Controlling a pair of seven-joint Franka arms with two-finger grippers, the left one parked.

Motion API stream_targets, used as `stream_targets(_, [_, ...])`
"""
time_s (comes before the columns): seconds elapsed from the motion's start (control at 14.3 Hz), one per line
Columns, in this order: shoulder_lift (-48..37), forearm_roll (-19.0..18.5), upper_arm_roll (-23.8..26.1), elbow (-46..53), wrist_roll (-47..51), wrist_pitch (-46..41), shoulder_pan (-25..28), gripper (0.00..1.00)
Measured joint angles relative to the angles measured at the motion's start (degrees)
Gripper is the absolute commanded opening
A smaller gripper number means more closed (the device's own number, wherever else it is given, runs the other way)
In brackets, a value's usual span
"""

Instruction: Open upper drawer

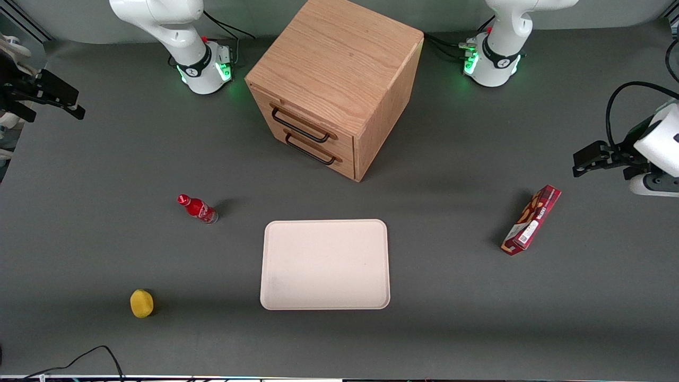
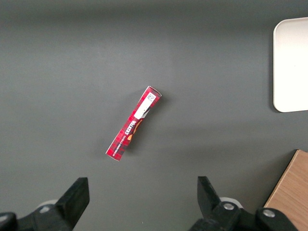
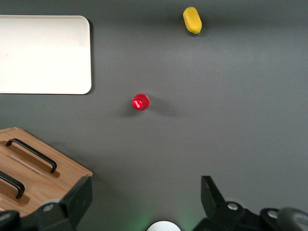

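Cut-off and hidden parts

The gripper (image 1: pixel 58 98) hangs at the working arm's end of the table, its arm cut by the front view's edge. The wrist view crops the cabinet (image 3: pixel 33 166), showing only one corner and no drawer handle. The red bottle's (image 1: pixel 197 208) label is too small to read.

A red snack box (image 2: pixel 134 122) is seen on the grey table (image 2: pixel 72 57) ahead of the parked pincer (image 2: pixel 142 186), fingers spread; a white tray (image 2: pixel 292 57) is cut off sideways.

Grey table (image 1: pixel 451 297) carries cabinet (image 1: pixel 339 69), tray (image 1: pixel 324 265), bottle (image 1: pixel 197 208), box (image 1: pixel 531 219), lemon (image 1: pixel 141 303).
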Motion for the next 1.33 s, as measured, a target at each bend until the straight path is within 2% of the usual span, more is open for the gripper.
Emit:
stream_targets(0.28, [-0.02,1.09,0.04,1.24,-0.03,-0.23,-0.06,1.0])
stream_targets(0.49, [-0.08,7.09,1.17,2.88,-0.27,-1.99,0.01,1.0])
stream_targets(0.91, [-0.03,7.96,17.19,5.42,-0.19,-2.67,0.54,1.0])
stream_targets(1.05, [1.09,8.02,20.04,5.34,-0.73,-2.18,0.75,1.0])
stream_targets(1.19, [3.5,8.07,21.85,5.36,-6.17,-0.12,1.17,1.0])
stream_targets(1.33, [6.66,8.53,22.51,5.34,-17.13,1.12,1.35,1.0])
